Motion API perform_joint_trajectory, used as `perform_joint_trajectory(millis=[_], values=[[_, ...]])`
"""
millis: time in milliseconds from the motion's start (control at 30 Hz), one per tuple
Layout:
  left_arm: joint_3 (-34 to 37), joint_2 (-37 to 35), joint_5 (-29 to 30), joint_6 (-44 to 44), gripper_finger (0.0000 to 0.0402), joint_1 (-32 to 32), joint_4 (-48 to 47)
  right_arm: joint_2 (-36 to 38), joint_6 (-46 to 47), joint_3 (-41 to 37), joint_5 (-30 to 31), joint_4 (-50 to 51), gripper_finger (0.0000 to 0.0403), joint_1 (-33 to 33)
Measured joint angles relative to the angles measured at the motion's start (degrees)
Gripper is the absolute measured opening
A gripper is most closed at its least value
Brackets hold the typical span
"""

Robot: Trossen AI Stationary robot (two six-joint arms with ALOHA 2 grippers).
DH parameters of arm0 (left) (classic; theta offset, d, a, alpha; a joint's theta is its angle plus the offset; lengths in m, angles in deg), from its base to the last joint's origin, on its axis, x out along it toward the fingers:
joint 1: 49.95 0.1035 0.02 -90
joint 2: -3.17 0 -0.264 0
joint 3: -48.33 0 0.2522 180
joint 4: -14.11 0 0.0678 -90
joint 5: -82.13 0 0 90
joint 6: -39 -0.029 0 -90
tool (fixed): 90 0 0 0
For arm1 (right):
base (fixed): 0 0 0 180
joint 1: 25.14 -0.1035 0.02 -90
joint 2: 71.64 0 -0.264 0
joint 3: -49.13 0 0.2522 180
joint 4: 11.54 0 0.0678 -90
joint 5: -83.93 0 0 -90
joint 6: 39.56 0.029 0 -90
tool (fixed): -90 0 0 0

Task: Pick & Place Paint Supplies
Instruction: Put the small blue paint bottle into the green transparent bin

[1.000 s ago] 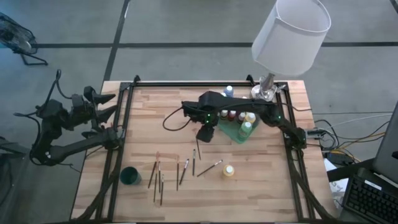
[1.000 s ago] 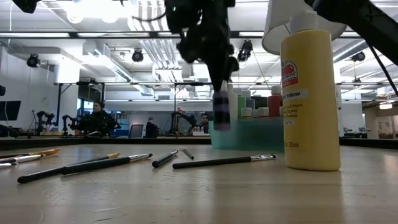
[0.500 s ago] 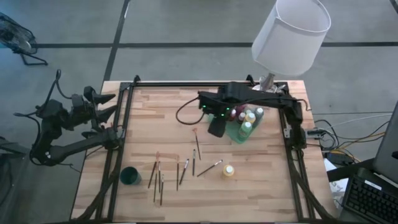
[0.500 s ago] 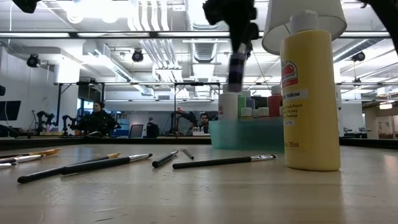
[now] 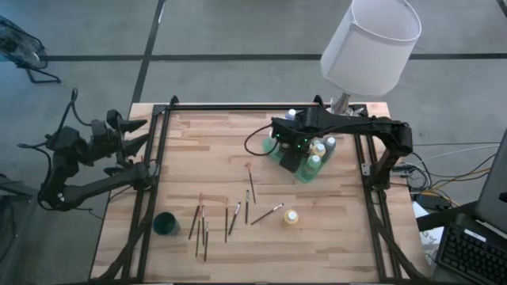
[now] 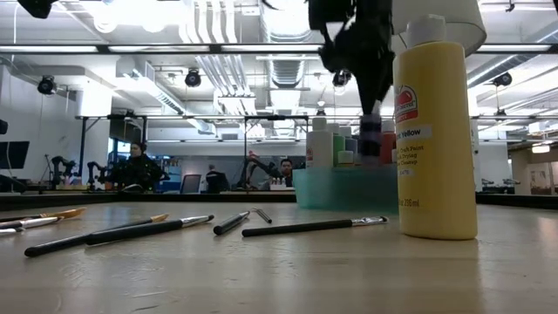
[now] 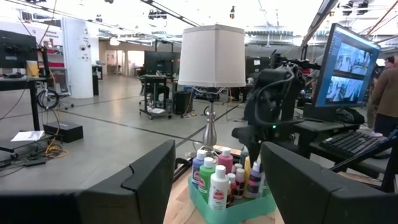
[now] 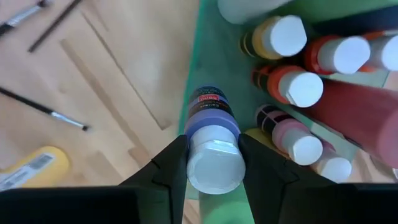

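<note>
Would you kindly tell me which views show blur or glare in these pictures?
Low view: ceiling lights glare and the right hand with its purple bottle is smeared. Right wrist view: that bottle's cap looks soft. High view: evenly lit.

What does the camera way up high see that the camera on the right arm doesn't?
Only the high view shows the whole table, the dark green cup, the lamp and the left arm parked off the table's left side with its left gripper open.

Only the right wrist view shows the right gripper with its jaws shut on a purple-blue paint bottle over the tray's edge.

Both show the green tray, its white-capped bottles, the yellow bottle and brushes.
</note>
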Motion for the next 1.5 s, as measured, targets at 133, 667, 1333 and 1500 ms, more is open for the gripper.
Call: perform_joint_trajectory(millis=[133, 667, 1333, 1500], values=[[0.0, 0.0, 0.02, 0.0, 0.0243, 0.02, 0.01, -0.13, -1.91, -3.97, -0.1, -1.48, 0.0119, 1.69], [-0.01, 0.0, 0.01, 0.0, 0.0243, 0.01, -0.01, -0.1, -5.02, -14.07, 0.57, -10.26, 0.0128, 5.93], [-0.01, 0.0, 0.02, 0.01, 0.0243, 0.02, 0.0, -0.13, -5.1, -14.37, 1.59, -11.12, 0.02, 6.41], [-0.02, 0.0, 0.0, 0.0, 0.0243, 0.01, 0.01, -0.02, -4.1, -14.37, 1.79, -10.57, 0.0215, 6.39]])
